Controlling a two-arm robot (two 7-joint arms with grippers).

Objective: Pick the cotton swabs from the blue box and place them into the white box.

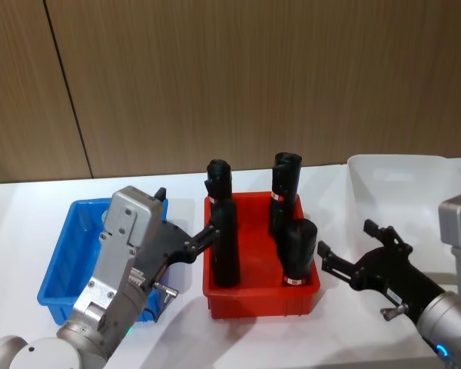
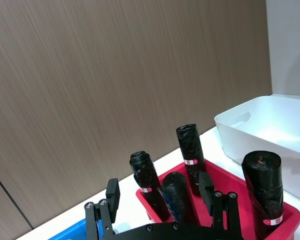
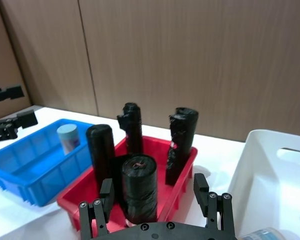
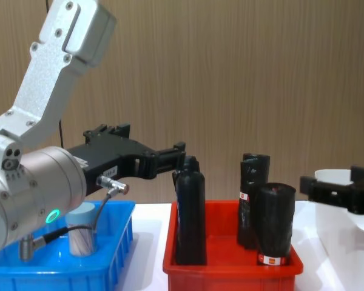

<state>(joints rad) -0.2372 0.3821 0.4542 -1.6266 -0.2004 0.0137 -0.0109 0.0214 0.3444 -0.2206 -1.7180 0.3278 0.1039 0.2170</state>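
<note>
On my far left sits the blue box [image 1: 65, 265] on the white table [image 1: 23, 223]. One tub of swabs [image 4: 82, 233] stands upright inside it, near a wall. My left gripper [image 1: 186, 223] hangs above the box's right edge, reaching toward the red bin [image 1: 261, 296]; its fingers [image 2: 112, 192] are spread apart and hold nothing. The red bin stands just beside the blue box, in the middle, with black rolls [image 1: 224, 242] standing upright in it. Right of the bin, my right gripper [image 1: 346, 244] hovers over the table, between the bin and the white box [image 1: 399, 184]; its fingers [image 3: 201, 186] are also parted and empty. The white box stands farthest right, with a swab tub [image 3: 262, 234] showing in the right wrist view at its near edge.
</note>
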